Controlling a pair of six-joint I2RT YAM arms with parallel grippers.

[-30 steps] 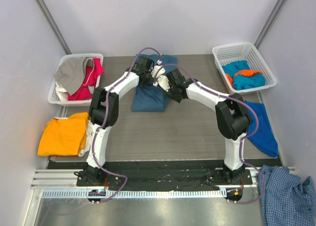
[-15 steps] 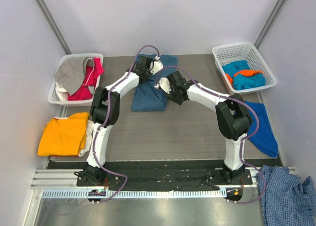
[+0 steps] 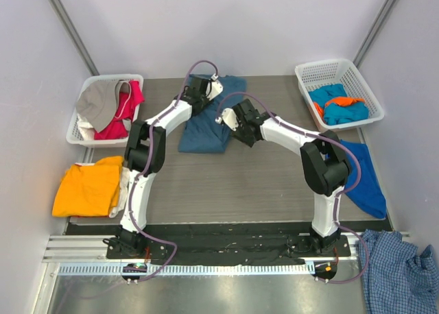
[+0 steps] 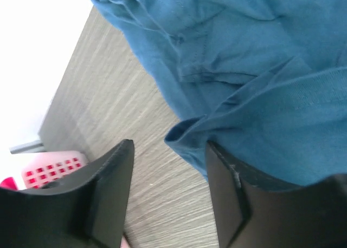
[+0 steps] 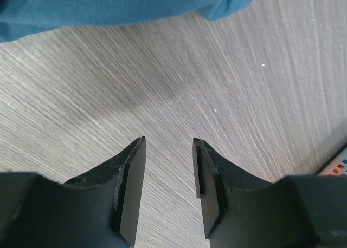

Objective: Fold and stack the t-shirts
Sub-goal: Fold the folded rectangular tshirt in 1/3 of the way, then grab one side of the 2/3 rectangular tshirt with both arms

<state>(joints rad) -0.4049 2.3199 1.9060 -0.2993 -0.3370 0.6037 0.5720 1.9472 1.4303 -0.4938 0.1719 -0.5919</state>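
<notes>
A dark teal-blue t-shirt lies partly folded at the back middle of the table. My left gripper hovers over its far left edge. In the left wrist view that gripper is open, with a loose corner of the teal t-shirt just ahead of the right finger and wood between the jaws. My right gripper is at the shirt's right edge. In the right wrist view it stands open over bare table, with the teal t-shirt beyond its tips. An orange t-shirt lies at the left.
A white basket at the back left holds grey and red t-shirts. Another basket at the back right holds turquoise and orange ones. A blue garment hangs over the table's right edge. A checked shirt lies at the near right.
My left gripper has opened and let go of the teal t-shirt, which now lies flatter and a little further left. The right gripper has drawn back slightly and stays open.
</notes>
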